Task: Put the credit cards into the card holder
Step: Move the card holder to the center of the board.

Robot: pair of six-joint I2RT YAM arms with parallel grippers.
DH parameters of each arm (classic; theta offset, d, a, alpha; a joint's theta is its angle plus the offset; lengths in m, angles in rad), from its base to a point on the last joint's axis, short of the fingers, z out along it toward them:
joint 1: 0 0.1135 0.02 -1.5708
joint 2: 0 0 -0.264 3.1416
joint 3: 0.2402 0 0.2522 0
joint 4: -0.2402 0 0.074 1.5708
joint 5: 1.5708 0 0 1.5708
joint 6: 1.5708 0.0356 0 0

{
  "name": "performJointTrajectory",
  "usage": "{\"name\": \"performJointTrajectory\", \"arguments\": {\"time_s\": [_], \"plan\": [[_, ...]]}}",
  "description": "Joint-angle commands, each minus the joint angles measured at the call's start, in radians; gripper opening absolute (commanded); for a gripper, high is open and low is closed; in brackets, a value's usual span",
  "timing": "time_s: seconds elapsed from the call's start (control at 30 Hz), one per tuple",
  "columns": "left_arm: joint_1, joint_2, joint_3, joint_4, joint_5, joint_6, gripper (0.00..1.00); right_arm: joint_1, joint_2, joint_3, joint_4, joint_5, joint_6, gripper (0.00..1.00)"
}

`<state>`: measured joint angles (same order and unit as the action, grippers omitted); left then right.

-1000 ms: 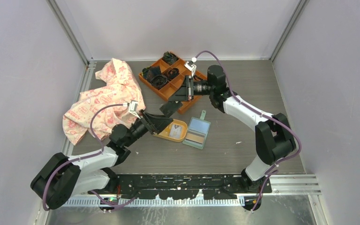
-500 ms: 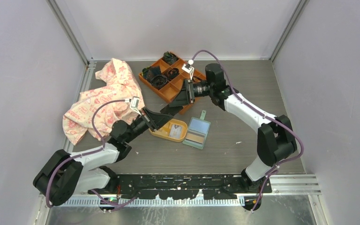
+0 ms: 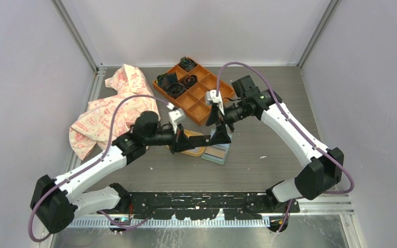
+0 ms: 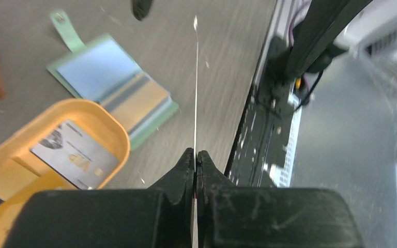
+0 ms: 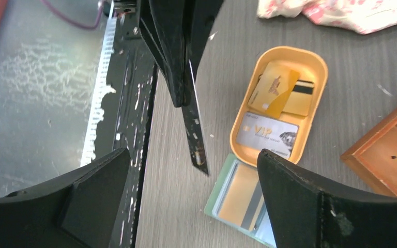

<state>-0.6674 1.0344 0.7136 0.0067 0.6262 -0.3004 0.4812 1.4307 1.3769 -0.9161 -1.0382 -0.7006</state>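
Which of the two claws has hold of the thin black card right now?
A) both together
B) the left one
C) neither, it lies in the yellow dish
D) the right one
B: the left gripper is pinched shut on the black card, while the right gripper stands wide open.

Left arm (image 3: 90, 168), white links, black joints: stretched from the lower left of the top view toward frame centre, wrist roughly level and pointing right. Left gripper (image 3: 187, 140): black fingers (image 4: 183, 173) pressed together, pinching a thin black plastic card (image 5: 194, 134) seen edge-on.

Right arm (image 3: 289, 132), same build: arches from the lower right up and over, wrist angled left and down toward centre. Right gripper (image 3: 220, 135): jaws spread wide, fingers (image 5: 95, 199) far apart. It faces the left gripper, close by at centre frame.
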Motion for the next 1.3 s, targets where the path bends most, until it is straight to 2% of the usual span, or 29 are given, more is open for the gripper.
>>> {"name": "performJointTrajectory", "arguments": {"time_s": [0.0,0.13,0.23,0.4,0.73,0.9,1.03,1.17,1.23,1.27], "plan": [[-0.092,0.096,0.13,-0.321,-0.033,0.254,0.0,0.0,0.009,0.016,-0.199,-0.009,-0.279,0.95],[-0.119,0.145,0.189,-0.357,-0.056,0.292,0.0,0.006,0.041,0.026,-0.234,0.023,-0.285,0.8],[-0.132,0.172,0.21,-0.354,-0.058,0.296,0.0,0.015,0.057,0.012,-0.227,0.03,-0.278,0.74],[-0.154,0.206,0.234,-0.346,-0.053,0.296,0.0,0.043,0.063,-0.046,-0.068,0.055,-0.132,0.6],[-0.158,0.2,0.224,-0.284,-0.071,0.279,0.0,0.08,0.075,-0.07,-0.06,-0.033,-0.137,0.43],[-0.158,0.19,0.204,-0.246,-0.074,0.258,0.0,0.092,0.09,-0.072,-0.061,-0.038,-0.137,0.3],[-0.158,0.184,0.194,-0.228,-0.081,0.25,0.0,0.1,0.1,-0.075,-0.063,-0.046,-0.137,0.29],[-0.159,0.182,0.188,-0.216,-0.082,0.238,0.0,0.105,0.106,-0.065,-0.066,-0.036,-0.129,0.04],[-0.159,0.172,0.177,-0.2,-0.11,0.223,0.02,0.104,0.106,-0.052,-0.079,-0.015,-0.13,0.01],[-0.158,0.16,0.168,-0.186,-0.142,0.207,0.1,0.104,0.104,-0.04,-0.094,0.013,-0.131,0.01]]}}
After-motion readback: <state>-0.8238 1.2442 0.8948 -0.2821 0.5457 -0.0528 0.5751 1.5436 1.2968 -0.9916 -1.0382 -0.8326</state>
